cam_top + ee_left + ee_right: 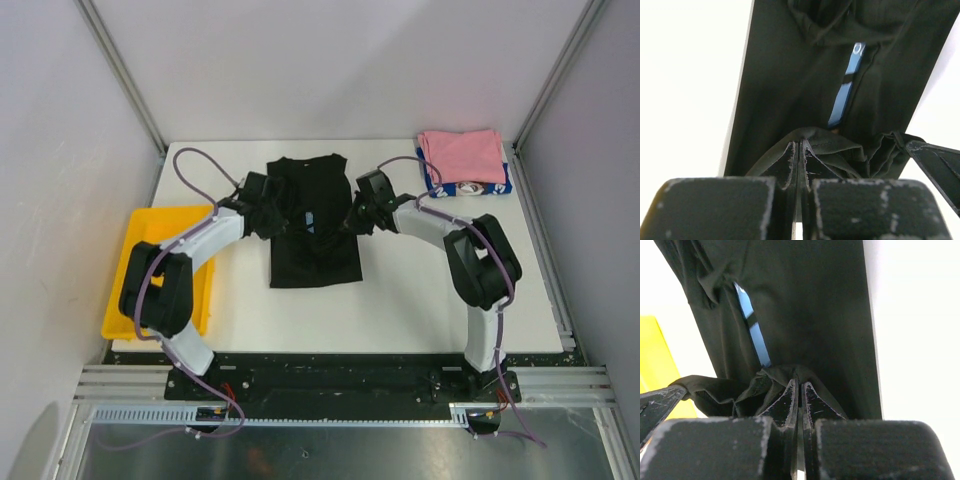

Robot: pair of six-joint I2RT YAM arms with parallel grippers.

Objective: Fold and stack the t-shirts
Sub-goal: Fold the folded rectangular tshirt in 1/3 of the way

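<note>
The black t-shirt (315, 258) lies mid-table with its sides folded in, forming a narrow strip. My left gripper (288, 220) comes in from the left and my right gripper (342, 224) from the right, staying apart on either side of its middle. Seen from the left wrist, the left gripper (801, 143) is shut on a pinched fold of black cloth (790, 75). The right gripper (800, 382) pinches a bunched fold of the same shirt (810, 305). A sliver of blue print (845, 90) shows in the gap between the folds. A folded pink t-shirt (460, 155) rests on a blue-and-white one (480, 187) at the back right.
A yellow plastic tray (130, 270) overhangs the table's left edge beside the left arm. Metal frame posts (125, 75) rise at both back corners. The white table (420, 300) ends near the arm bases at the front.
</note>
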